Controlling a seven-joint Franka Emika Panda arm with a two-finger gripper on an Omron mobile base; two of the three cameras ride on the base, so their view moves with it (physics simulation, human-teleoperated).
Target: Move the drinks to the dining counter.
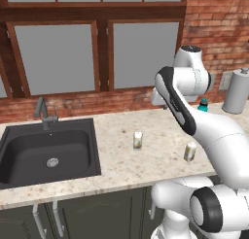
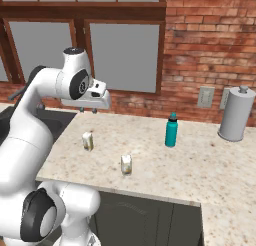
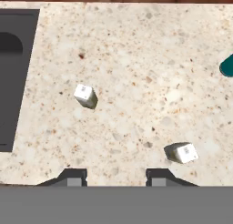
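Observation:
Two small pale cans stand apart on the speckled stone counter (image 1: pixel 121 170): one (image 1: pixel 138 140) (image 2: pixel 88 141) (image 3: pixel 85 95) nearer the sink, the other (image 1: pixel 190 151) (image 2: pixel 126 164) (image 3: pixel 182 152) toward the front edge. A slim teal bottle (image 1: pixel 203 105) (image 2: pixel 171 130) (image 3: pixel 227 66) with a dark cap stands farther back by the brick wall. My gripper (image 2: pixel 88 110) (image 3: pixel 116 177) hovers well above the counter, pointing down over the cans, open with nothing between its fingers. The dining counter is out of view.
A black sink (image 1: pixel 48 150) with a grey faucet (image 1: pixel 44 114) is set into the counter's left part. A tall grey paper-towel roll (image 1: pixel 237 91) (image 2: pixel 235 114) stands at the far right by the wall. Windows and brick close off the back.

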